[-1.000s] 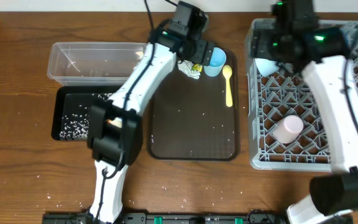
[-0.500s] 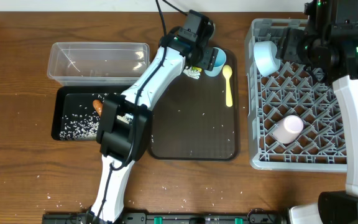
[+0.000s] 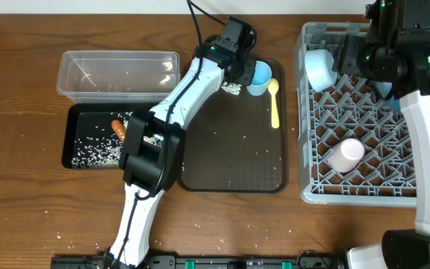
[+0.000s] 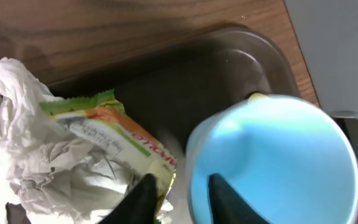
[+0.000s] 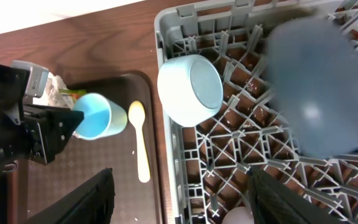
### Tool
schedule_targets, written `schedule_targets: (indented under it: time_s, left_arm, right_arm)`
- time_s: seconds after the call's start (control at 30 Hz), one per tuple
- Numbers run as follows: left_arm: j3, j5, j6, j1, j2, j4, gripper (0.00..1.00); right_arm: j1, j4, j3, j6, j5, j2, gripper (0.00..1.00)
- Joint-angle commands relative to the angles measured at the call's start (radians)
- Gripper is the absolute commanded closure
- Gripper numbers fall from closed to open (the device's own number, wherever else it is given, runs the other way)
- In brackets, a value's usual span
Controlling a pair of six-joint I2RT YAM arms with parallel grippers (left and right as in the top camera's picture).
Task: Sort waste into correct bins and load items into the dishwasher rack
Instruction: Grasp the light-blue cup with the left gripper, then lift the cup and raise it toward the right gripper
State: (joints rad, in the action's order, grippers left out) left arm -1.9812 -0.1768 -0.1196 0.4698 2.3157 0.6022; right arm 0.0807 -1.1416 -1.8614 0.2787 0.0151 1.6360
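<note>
We're reading the left hand (image 4: 182,198) as low over the far end of the brown serving tray (image 3: 230,161), its fingers (image 4: 143,194) straddling the near wall of the light-blue cup (image 4: 272,162), one tip inside the rim and one outside. The gap is narrow, but we cannot tell whether it's clamping the wall. The outer finger is sitting against the yellow-green wrapper (image 4: 114,134), which is lying on the crumpled napkin (image 4: 14,118) just left of the cup. The yellow spoon (image 3: 275,101) is lying on the tray just right of the cup, bowl end toward the far side.

The left arm is reaching long from the near counter (image 3: 21,202) edge, running diagonally over the black tray's (image 3: 72,138) right end and up the brown tray's left side, with the wrist tipped down at the cup.

The right hand (image 5: 180,186) is hanging released, fingers wide apart with nothing between them, above the far part of the dishwasher rack (image 3: 364,193). Its arm is coming up along the rack's right side.

In the rack we're seeing the white bowl (image 5: 190,89) on its side at the far-left corner, a blurred blue plate (image 5: 319,87) beside it and the pink-and-white cup (image 3: 346,155) lying nearer.

The carrot (image 3: 117,128) and rice (image 3: 95,153) are lying in the black tray, and the clear tub (image 3: 118,71) is sitting just behind it.
</note>
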Motion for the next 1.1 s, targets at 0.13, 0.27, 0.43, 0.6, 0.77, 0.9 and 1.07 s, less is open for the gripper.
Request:
schedule_targets:
  time_s: [0.13,0.27,0.43,0.6,0.77,0.9,1.07]
  left_arm:
    - [-0.018,0.005,-0.024,0.006,0.001,0.079,0.94]
    - [-0.018,0.005,-0.025,-0.001,-0.026,0.115,0.94]
    - [-0.019,-0.02,-0.07,-0.05,-0.183,0.209,0.94]
    - [-0.019,-0.183,-0.07,-0.127,-0.357,0.356,0.94]
    - [-0.019,-0.346,-0.069,-0.211,-0.468,0.471,0.94]
    - [-0.019,-0.545,-0.027,-0.266,-0.491,0.527,0.94]
    - [-0.019,-0.673,0.045,-0.29,-0.487,0.595,0.94]
  right_arm:
    - [-0.008,-0.004,-0.003,-0.018,0.011,-0.007,0.34]
    - [-0.008,-0.003,-0.003,-0.018,0.01,-0.007,0.33]
    - [-0.008,-0.003,-0.003,-0.019,-0.033,-0.007,0.31]
    - [-0.008,0.004,-0.003,-0.056,-0.133,-0.007,0.29]
    - [-0.006,0.013,-0.003,-0.119,-0.289,-0.007,0.28]
    - [0.021,0.02,0.0,-0.18,-0.42,-0.005,0.27]
    - [0.029,0.034,0.007,-0.264,-0.595,-0.003,0.26]
